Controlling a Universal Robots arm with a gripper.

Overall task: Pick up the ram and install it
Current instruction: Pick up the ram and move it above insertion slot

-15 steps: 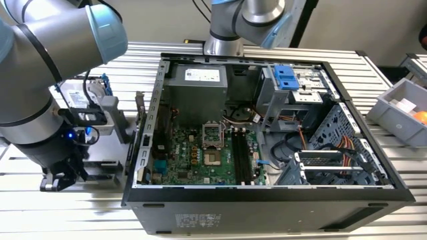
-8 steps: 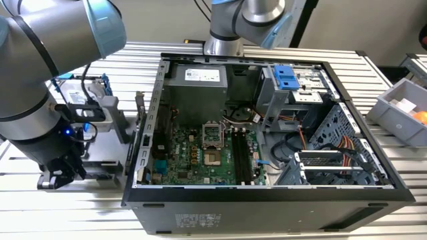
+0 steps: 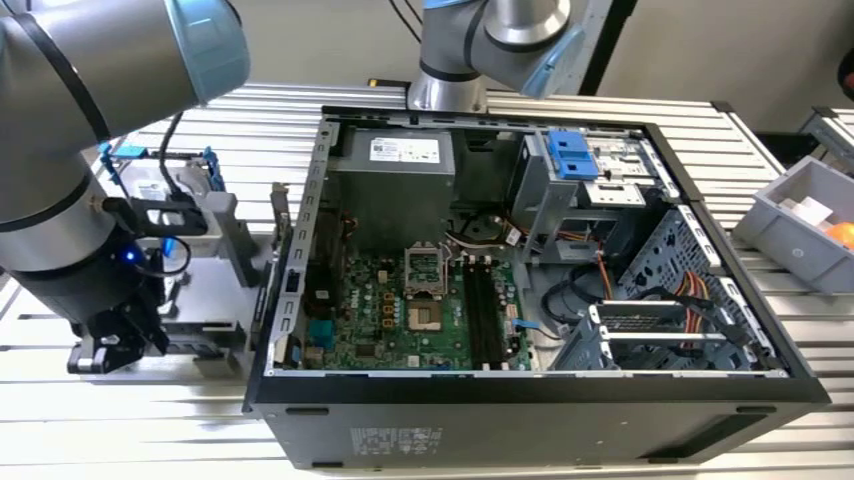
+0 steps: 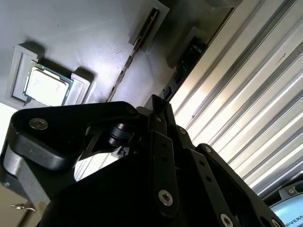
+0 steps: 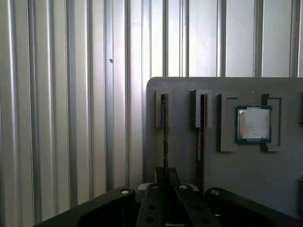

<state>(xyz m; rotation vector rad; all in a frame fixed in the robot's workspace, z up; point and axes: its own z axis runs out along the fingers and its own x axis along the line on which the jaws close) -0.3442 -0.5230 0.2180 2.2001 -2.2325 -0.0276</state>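
First wrist view: the gripper (image 5: 166, 174) hung at one end of the grey holder tray (image 5: 182, 87), lined up with the slot nearest the tray's edge.
Ram: the ram (image 5: 164, 135) stood on edge in that slot, its long axis running straight away from the gripper, its near end meeting the gripper's tip.
Neighbours: a second stick (image 5: 201, 135) stood parallel in the next slot, with a CPU chip (image 5: 253, 124) past it.
Grip: released or clamped on the ram, I could not tell.
Exterior view: the tray sat on the slatted table (image 3: 134, 430) off the exterior view's left of the open computer case (image 3: 534, 420), well apart from the motherboard's memory slots (image 3: 483, 310).
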